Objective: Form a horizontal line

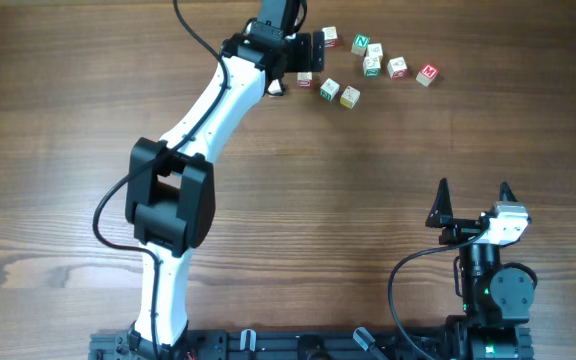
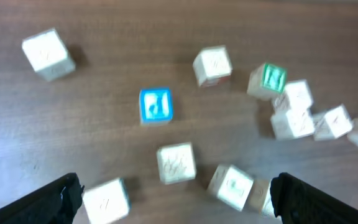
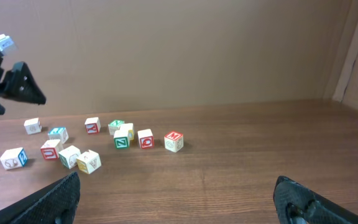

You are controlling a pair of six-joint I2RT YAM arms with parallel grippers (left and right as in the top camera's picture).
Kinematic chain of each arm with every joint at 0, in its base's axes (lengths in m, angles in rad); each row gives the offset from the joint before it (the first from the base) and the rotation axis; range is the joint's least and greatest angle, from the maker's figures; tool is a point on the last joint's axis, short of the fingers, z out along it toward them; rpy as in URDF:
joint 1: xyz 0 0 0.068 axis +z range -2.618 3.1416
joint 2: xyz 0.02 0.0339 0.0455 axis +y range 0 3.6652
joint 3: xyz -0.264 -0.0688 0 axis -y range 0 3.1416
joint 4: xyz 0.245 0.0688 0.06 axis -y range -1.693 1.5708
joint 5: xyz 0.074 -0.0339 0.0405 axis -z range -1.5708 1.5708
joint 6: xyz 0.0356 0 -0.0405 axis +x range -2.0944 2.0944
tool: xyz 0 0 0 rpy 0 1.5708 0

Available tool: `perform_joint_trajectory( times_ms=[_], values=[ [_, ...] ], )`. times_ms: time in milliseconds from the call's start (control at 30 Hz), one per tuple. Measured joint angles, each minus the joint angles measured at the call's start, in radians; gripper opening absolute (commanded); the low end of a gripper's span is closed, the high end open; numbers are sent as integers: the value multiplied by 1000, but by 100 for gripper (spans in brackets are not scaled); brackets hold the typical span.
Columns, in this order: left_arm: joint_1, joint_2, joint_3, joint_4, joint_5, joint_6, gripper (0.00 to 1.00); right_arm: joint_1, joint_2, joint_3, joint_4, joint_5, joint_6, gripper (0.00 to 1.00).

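Left gripper hovered, jaws apart, over scattered lettered cubes; right gripper, likewise apart, waited well away above the wooden table.

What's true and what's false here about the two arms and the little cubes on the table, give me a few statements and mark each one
1. The left gripper is open, hovering over the cubes. True.
2. The right gripper is holding a cube. False: it is open and empty, near its own base, well away from the cubes.
3. The cubes form one straight row. False: they lie scattered, some touching in a small cluster and others apart.
4. In the left wrist view, the blue-faced cube sits apart from its neighbours. True.
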Motion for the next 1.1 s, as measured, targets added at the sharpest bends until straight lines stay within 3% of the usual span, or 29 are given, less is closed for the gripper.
perform_joint_trajectory(
  times_ms=[167,367,400,533,633,733,833,967,1100],
  values=[
    [2,-99,0,-116,-27,7,100,0,0,0,24,1,-33,100],
    [27,-373,2,-394,-150,15,100,0,1,0,0,-70,-8,100],
    [37,-402,2,-430,-151,16,100,0,2,0,1,-119,55,100],
    [121,-520,2,-520,-150,16,100,0,2,0,18,-328,587,99],
    [184,-581,2,-548,-130,15,100,0,2,0,21,-404,878,100],
    [208,-612,2,-578,-113,15,100,0,3,0,63,-451,1036,99],
    [213,-636,2,-608,-105,15,100,0,3,5,133,-564,995,100],
    [219,-673,1,-609,-106,15,100,0,27,65,-31,-602,880,99],
    [261,-732,2,-606,-106,15,100,0,144,266,-173,-565,690,100]
  ],
)
